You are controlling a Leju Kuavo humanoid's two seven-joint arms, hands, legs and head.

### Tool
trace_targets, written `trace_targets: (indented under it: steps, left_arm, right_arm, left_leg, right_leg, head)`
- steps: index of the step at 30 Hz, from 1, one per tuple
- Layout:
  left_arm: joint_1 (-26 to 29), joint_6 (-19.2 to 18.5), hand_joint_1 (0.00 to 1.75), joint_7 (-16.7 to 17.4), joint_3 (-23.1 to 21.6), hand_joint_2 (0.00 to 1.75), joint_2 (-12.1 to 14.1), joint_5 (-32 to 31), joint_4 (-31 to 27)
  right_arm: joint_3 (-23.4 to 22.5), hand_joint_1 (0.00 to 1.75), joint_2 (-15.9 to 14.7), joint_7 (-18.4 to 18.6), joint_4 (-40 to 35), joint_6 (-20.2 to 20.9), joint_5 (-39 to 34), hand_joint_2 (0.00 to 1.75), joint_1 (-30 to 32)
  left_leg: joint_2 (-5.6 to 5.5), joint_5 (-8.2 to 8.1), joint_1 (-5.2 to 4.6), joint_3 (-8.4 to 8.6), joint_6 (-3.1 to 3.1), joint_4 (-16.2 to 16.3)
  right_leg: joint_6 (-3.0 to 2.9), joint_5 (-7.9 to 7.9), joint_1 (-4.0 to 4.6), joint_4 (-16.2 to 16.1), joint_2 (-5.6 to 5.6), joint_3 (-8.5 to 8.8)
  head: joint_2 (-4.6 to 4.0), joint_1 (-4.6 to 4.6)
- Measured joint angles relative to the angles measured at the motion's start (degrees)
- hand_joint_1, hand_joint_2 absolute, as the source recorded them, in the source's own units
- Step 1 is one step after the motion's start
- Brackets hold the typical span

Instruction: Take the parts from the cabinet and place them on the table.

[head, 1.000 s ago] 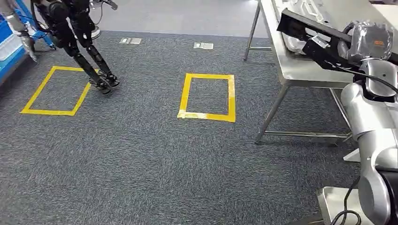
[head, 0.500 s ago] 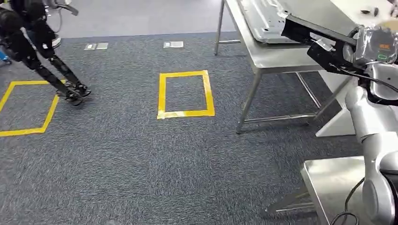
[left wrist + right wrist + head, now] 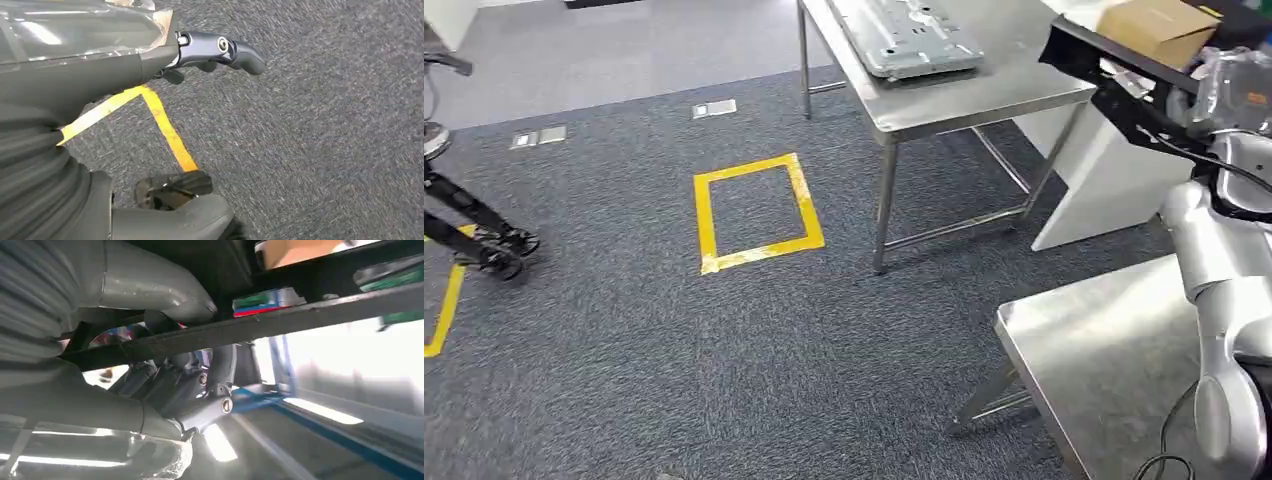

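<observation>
Right hand (image 3: 165, 370) grips a flat black part (image 3: 1124, 75), carried raised beside my steel table (image 3: 984, 95); left hand (image 3: 200, 55) hangs unladen, fingers apart. Step in hand: transport. Next: approach, lower the part beside the grey panel (image 3: 904, 35) lying there. Dark carpet, yellow tape square (image 3: 754, 210) near the table.

The head view is evenly and brightly lit from overhead, with soft glare on the steel surface (image 3: 964, 95), a faint shadow beneath it on the carpet (image 3: 724, 350), and slight smear across the frame. In the left wrist view the carpet streaks with motion blur, and a sharp highlight sits on the glossy plastic wrap over the left hand (image 3: 150, 65). The right wrist view is strongly backlit: the background washes out white, leaving the right hand (image 3: 165, 380) and the dark part (image 3: 280, 320) it grips in deep shadow.
</observation>
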Motion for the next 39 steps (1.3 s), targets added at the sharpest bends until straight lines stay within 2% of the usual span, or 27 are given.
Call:
trace_targets:
  steps: [1, 2, 5, 6, 7, 8, 10, 11, 12, 13, 14, 15, 16, 17, 18, 20, 21, 22, 23, 24, 26, 27, 29, 31, 32, 35, 39]
  left_arm:
    - [0.01, 0.00, 0.00, 0.06, 0.13, 1.75, 0.02, 0.00, 0.04]
    - [0.02, 0.02, 0.00, 0.11, 0.26, 1.75, 0.02, 0.00, 0.09]
    - [0.07, 0.09, 0.00, 0.26, 0.44, 1.75, 0.02, 0.00, 0.13]
    - [-0.08, 0.09, 0.00, 0.26, 0.50, 1.75, 0.04, 0.00, 0.11]
    - [-0.18, 0.13, 0.00, 0.26, 0.57, 1.75, 0.02, 0.00, 0.11]
    - [-0.18, 0.15, 0.00, 0.24, 0.59, 1.75, 0.11, 0.00, 0.11]
    - [0.03, 0.15, 0.00, 0.26, 0.59, 1.75, 0.15, 0.00, 0.13]
    - [0.03, 0.13, 0.00, 0.28, 0.59, 1.75, 0.17, 0.00, 0.13]
    - [0.03, 0.15, 0.00, 0.31, 0.59, 1.75, 0.17, 0.00, 0.13]
    - [0.02, 0.15, 0.00, 0.31, 0.59, 1.75, 0.15, 0.00, 0.13]
    - [0.02, 0.13, 0.00, 0.31, 0.59, 1.75, 0.11, 0.00, 0.13]
    - [0.02, 0.13, 0.00, 0.31, 0.59, 1.75, 0.09, 0.00, 0.13]
    - [0.01, 0.15, 0.00, 0.31, 0.59, 1.75, 0.13, 0.00, 0.13]
    - [0.02, 0.15, 0.00, 0.31, 0.61, 1.75, 0.28, 0.00, 0.13]
    - [0.01, 0.15, 0.00, 0.31, 0.61, 1.75, 0.22, 0.00, 0.15]
    - [-0.08, 0.15, 0.00, 0.22, 0.61, 1.75, 0.22, 0.00, 0.15]
    - [-0.15, 0.13, 0.00, 0.20, 0.63, 1.75, 0.22, 0.13, 0.15]
    - [-0.21, 0.15, 0.00, 0.11, 0.74, 1.75, 0.33, 0.46, 0.13]
    - [-0.16, 0.17, 0.00, -0.15, 0.96, 1.75, 0.35, 0.83, 0.15]
    - [-0.02, 0.15, 0.00, -0.50, 1.31, 1.75, 0.31, 1.22, 0.18]
    - [0.21, 0.09, 0.00, -0.81, 1.95, 1.75, 0.28, 1.62, 0.24]
    - [0.22, 0.28, 0.00, -0.94, 2.08, 1.75, 0.31, 1.57, 0.28]
    - [0.21, 0.68, 0.00, -1.01, 2.19, 1.75, 0.37, 1.18, 0.28]
    - [0.20, 1.22, 0.00, -1.07, 2.23, 1.75, 0.42, 0.68, 0.28]
    - [0.17, 1.31, 0.00, -1.09, 2.25, 1.75, 0.48, 0.57, 0.28]
    - [0.14, 1.57, 0.00, -1.16, 2.27, 1.75, 0.37, 0.35, 0.28]
    - [0.14, 1.53, 0.00, -1.31, 2.47, 1.75, 0.52, 0.35, 0.28]
  right_arm:
    - [-0.37, 1.66, -0.13, 0.04, 0.11, -0.02, -0.11, 1.75, 0.07]
    - [-0.66, 1.66, -0.35, 0.04, 0.17, -0.13, -0.17, 1.75, 0.05]
    - [-1.18, 1.66, -1.11, 0.02, 0.50, -0.35, -0.44, 1.75, 0.57]
    - [-1.49, 1.66, -1.62, 0.00, 0.61, -0.37, -0.50, 1.75, 0.75]
    - [-1.83, 1.66, -2.23, -0.04, 0.63, -0.44, -0.50, 1.75, 1.14]
    - [-2.05, 1.66, -2.45, -0.04, 0.76, -0.46, -0.52, 1.75, 1.04]
    - [-2.14, 1.66, -2.43, -0.02, 0.96, -0.46, -0.59, 1.75, 1.14]
    - [-2.12, 1.66, -2.40, -0.02, 1.05, -0.46, -0.57, 1.75, 1.49]
    - [-2.14, 1.66, -2.43, -0.02, 1.16, -0.46, -0.57, 1.75, 1.88]
    - [-2.18, 1.66, -2.47, -0.02, 1.33, -0.46, -0.57, 1.75, 2.13]
    - [-2.23, 1.66, -2.47, -0.02, 1.38, -0.46, -0.59, 1.75, 2.15]
    - [-2.29, 1.66, -2.49, -0.02, 1.38, -0.48, -0.59, 1.75, 2.06]
    - [-2.36, 1.66, -2.49, -0.02, 1.38, -0.48, -0.59, 1.75, 1.97]
    - [-2.36, 1.66, -2.45, -0.02, 1.38, -0.52, -0.59, 1.75, 1.73]
    - [-2.36, 1.66, -2.29, -0.02, 1.38, -0.55, -0.57, 1.75, 1.86]
    - [-2.42, 1.66, -2.99, -0.02, 1.40, -0.52, -0.57, 1.75, 2.08]
    - [-2.45, 1.66, -3.19, -0.02, 1.40, -0.48, -0.59, 1.75, 1.96]
    - [-2.45, 1.66, -3.19, 0.00, 1.40, -0.46, -0.59, 1.75, 1.86]
    - [-2.45, 1.66, -3.21, 0.09, 1.42, -0.46, -0.61, 1.75, 1.53]
    - [-2.45, 1.66, -3.15, 0.15, 1.42, -0.46, -0.63, 1.75, 1.38]
    - [-2.45, 1.66, -2.80, 0.20, 1.53, -0.46, -0.61, 1.75, 1.31]
    - [-2.45, 1.66, -2.60, 0.17, 1.70, -0.46, -0.57, 1.75, 1.33]
    - [-2.45, 1.66, -2.56, 0.33, 1.92, -0.39, -0.52, 1.75, 1.29]
    - [-2.45, 1.66, -2.64, 0.57, 2.05, 0.13, -0.33, 1.75, 1.08]
    - [-2.45, 1.66, -2.67, 0.57, 2.25, 0.18, -0.20, 1.75, 0.90]
    - [-2.42, 1.66, -2.97, 0.59, 3.06, 0.48, 0.11, 1.75, 0.50]
    - [-2.40, 1.66, -3.32, 0.59, 3.93, 0.61, 0.13, 1.75, 0.39]
  left_leg:
    - [-3.20, 1.24, 0.51, 1.78, -0.05, -3.77]
    - [-3.83, 0.63, 0.59, 2.42, -0.14, -5.04]
    - [-1.63, 0.82, -0.41, 2.40, 0.67, -4.82]
    - [-0.79, 1.34, -0.24, 2.52, 1.37, -5.64]
    - [0.02, 1.77, -0.29, 2.86, 1.97, -6.25]
    - [0.57, 1.87, -0.30, 2.88, 2.58, -6.46]
    - [2.35, 1.87, -0.63, 2.84, 2.65, -6.46]
    - [3.24, 1.86, -0.70, 2.78, 2.66, -6.44]
    - [3.96, 1.84, -0.70, 2.77, 2.65, -6.44]
    - [4.77, 1.79, -0.68, 2.77, 2.58, -6.43]
    - [5.56, 1.72, -0.64, 2.78, 2.47, -6.41]
    - [6.24, 1.59, -0.62, 2.81, 2.28, -6.35]
    - [6.80, 1.39, -0.75, 2.93, 1.96, -6.18]
    - [7.49, 0.99, -1.35, 2.94, 1.45, -5.94]
    - [8.05, 0.89, -1.53, 3.23, 1.23, -5.90]
    - [9.29, 0.57, -1.55, 3.35, 0.96, -6.07]
    - [9.88, 0.43, -1.36, 3.38, 0.70, -5.90]
    - [7.31, -0.36, -0.84, 3.05, 0.11, -5.05]
    - [4.45, -2.19, -0.71, 2.12, -0.02, -2.69]
    - [2.67, -4.74, -0.69, 0.18, -0.16, 1.67]
    - [1.65, -8.36, -0.67, -4.35, -0.33, 10.71]
    - [1.58, -8.42, -0.68, -5.69, -0.25, 12.72]
    - [1.57, -5.20, -0.68, -4.65, 0.15, 9.19]
    - [1.35, 0.14, -0.68, 0.26, 0.81, -1.08]
    - [0.95, 1.02, -0.71, 1.80, 1.16, -4.16]
    - [1.18, 1.22, -1.01, 1.85, 0.88, -5.03]
    - [0.97, 1.23, -1.65, 1.12, 1.25, -4.35]
  right_leg:
    - [0.03, -0.01, -0.04, 0.18, 0.54, -0.18]
    - [0.53, -0.12, 0.58, 0.61, 1.35, -0.82]
    - [1.89, 0.70, 0.29, -0.17, 3.52, -1.47]
    - [2.50, 0.76, 0.47, -0.15, 4.26, -1.59]
    - [2.31, 0.00, -0.01, 1.04, 0.84, -2.44]
    - [2.07, -1.63, 0.42, 3.77, -2.23, -3.70]
    - [1.92, -5.46, 0.40, 13.28, -4.10, -8.06]
    - [2.16, -6.51, 0.30, 17.00, -4.38, -9.75]
    - [2.56, -6.47, 0.16, 17.91, -4.60, -10.09]
    - [3.09, -5.64, -0.03, 16.05, -4.83, -9.06]
    - [3.74, -4.01, -0.20, 11.73, -5.29, -6.58]
    - [4.33, -2.27, -0.52, 6.23, -6.63, -3.63]
    - [4.74, -0.97, -0.52, 1.32, -9.86, -0.73]
    - [4.25, -0.94, 0.50, 0.27, -11.47, 0.09]
    - [3.45, -0.65, 0.57, 0.12, -10.08, -0.16]
    - [2.90, -0.66, 0.55, 0.30, -8.97, -0.33]
    - [2.32, -0.48, 0.04, 0.19, -8.35, -0.33]
    - [1.91, -0.34, -0.47, 0.12, -7.81, -0.29]
    - [1.22, -0.37, -0.49, 0.14, -7.43, -0.30]
    - [0.60, -0.35, -0.40, 0.13, -7.07, -0.31]
    - [0.53, -0.38, -0.12, 0.15, -5.94, -0.31]
    - [0.53, -0.38, 0.02, 0.16, -5.43, -0.31]
    - [0.54, -0.38, 0.12, 0.20, -4.78, -0.22]
    - [0.56, -0.39, 0.13, 0.22, -4.29, -0.08]
    - [0.63, -0.41, 0.30, 0.32, -4.11, -0.24]
    - [0.88, -0.68, 1.39, 0.96, -3.81, -0.87]
    - [1.21, -0.57, 1.11, 1.29, -4.00, -1.34]
  head:
    - [0.00, 0.04]
    - [0.00, 0.11]
    - [0.00, 0.13]
    - [0.00, 0.18]
    - [0.00, 0.13]
    - [-0.02, 0.91]
    - [0.00, 0.94]
    - [0.00, 0.94]
    - [0.00, 0.96]
    - [0.00, 1.03]
    - [-0.02, 0.99]
    - [0.00, 0.94]
    - [0.00, 1.05]
    - [0.00, 1.18]
    - [0.00, 0.92]
    - [0.00, 0.78]
    - [0.00, 0.81]
    - [0.00, 0.83]
    - [0.00, 0.77]
    - [0.00, 0.61]
    - [0.00, 0.52]
    - [0.00, 0.50]
    - [0.00, 0.48]
    - [0.00, 0.46]
    - [0.00, 0.48]
    - [0.00, 0.55]
    - [0.00, 0.61]
